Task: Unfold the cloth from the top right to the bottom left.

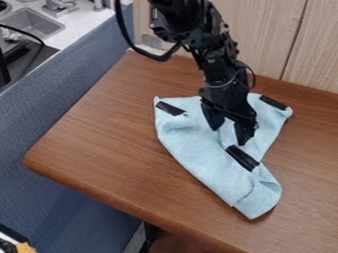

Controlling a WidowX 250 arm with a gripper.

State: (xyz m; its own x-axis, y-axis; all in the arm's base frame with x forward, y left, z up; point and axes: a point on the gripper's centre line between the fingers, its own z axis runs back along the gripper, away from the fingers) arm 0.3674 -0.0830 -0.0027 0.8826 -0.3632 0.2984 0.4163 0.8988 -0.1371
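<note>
Wood-grained and brown, our counter [99,133] carries the pale-blue cloth [204,160] toward four o'clock — creased, partly folded. The gripper [230,135] hangs over it, fingers parted. We judge the grasp is yet to be made — next, pinch its one-o'clock corner and draw toward seven.

Arm [212,58] partly beyond top edge
</note>
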